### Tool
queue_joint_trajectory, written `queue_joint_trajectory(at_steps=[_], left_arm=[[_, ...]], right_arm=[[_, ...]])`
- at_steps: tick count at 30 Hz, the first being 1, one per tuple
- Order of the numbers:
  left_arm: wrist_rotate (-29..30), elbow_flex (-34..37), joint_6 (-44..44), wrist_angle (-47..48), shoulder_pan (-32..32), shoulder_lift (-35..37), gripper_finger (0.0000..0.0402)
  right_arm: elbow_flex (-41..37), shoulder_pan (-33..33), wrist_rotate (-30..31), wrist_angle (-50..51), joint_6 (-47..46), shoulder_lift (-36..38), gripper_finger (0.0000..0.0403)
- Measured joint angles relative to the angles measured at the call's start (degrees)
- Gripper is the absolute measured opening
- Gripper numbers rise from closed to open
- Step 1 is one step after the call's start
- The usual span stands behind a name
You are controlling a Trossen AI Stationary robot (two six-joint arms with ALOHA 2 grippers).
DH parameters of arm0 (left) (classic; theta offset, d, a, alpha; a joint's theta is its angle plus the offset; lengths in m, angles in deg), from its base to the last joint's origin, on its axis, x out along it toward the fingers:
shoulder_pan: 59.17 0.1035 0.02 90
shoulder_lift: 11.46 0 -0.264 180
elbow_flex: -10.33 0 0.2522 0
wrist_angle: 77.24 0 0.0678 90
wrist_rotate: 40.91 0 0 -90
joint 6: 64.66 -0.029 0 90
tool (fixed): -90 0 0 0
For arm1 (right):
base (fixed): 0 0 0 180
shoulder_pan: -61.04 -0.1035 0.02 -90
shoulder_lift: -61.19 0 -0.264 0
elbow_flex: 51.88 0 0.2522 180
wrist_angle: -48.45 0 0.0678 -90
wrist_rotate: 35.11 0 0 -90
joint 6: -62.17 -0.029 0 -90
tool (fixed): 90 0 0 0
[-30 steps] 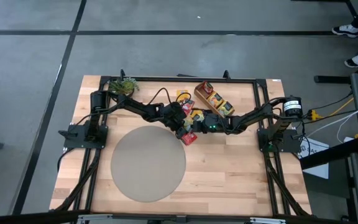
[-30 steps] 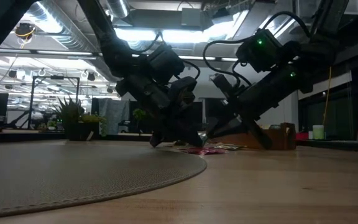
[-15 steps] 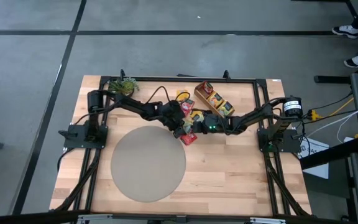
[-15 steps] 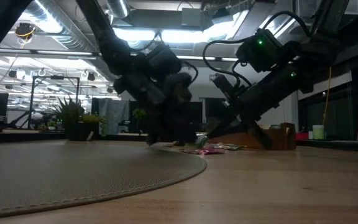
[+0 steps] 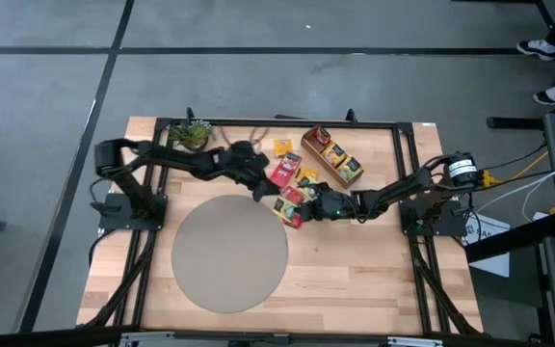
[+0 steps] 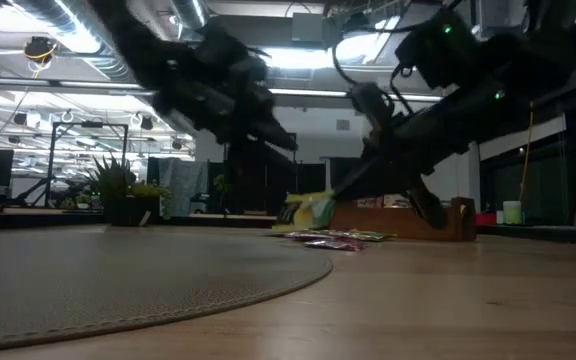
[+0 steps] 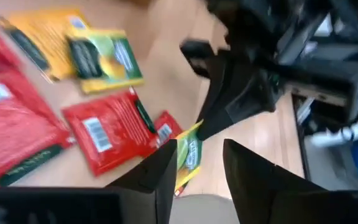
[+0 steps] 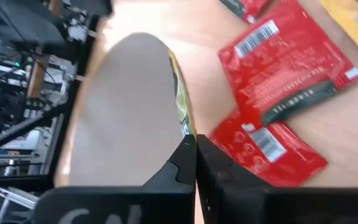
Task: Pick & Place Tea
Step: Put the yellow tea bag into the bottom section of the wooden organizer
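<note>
Tea sachets lie flat on the wood between my arms: red ones (image 7: 110, 134) (image 8: 284, 68), a yellow-orange one (image 7: 39, 37) and a green-yellow one (image 7: 101, 59). My right gripper (image 5: 308, 204) is shut on a yellow-green sachet (image 6: 308, 208) just above them. My left gripper (image 5: 260, 183) hangs open and empty, higher up and to the left of that sachet (image 7: 190, 152), with its fingers (image 7: 160, 171) pointing toward it. My right gripper pinches the yellow-green sachet by its upper edge (image 7: 194, 134) between its two fingertips, slanting down from the table's right side. In the right wrist view the sachet (image 8: 180, 106) shows edge-on ahead of the fingers. It hangs tilted below them, clear of the table in the low view.
The long wooden tray (image 5: 332, 154) with sachets in it stands slantwise at the far centre. A small potted plant (image 5: 193, 132) is at the far left. A round grey mat (image 5: 229, 253) covers the table's near middle, with bare wood to its right.
My left gripper has risen from the sachet pile and drawn back toward the table's far left. My right gripper has shifted a little toward the near edge, and the yellow-green sachet now shows lifted off the table below it.
</note>
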Motion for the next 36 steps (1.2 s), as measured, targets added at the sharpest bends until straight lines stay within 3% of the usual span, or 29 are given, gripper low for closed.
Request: queue_joint_trajectory(at_steps=[7, 13, 18, 36], left_arm=[[4.44, 13.88, 12.65, -20.82, 2.0, 7.68, 0.0128], [5.4, 23.19, 22.43, -35.02, 2.6, 7.99, 0.0128], [5.42, 27.92, 23.97, -43.11, 2.6, 7.99, 0.0128], [4.97, 28.29, 16.35, -44.22, -1.21, 7.99, 0.0127]], right_arm=[[0.0, -0.85, 2.91, -0.84, 0.25, 2.45, 0.0002], [0.0, -0.72, 3.0, -5.61, 1.71, 2.63, 0.0003], [0.0, 0.73, 2.76, -11.33, 3.31, 2.65, 0.0004], [0.02, 4.6, -2.05, -18.76, 4.61, 2.69, 0.0004]])
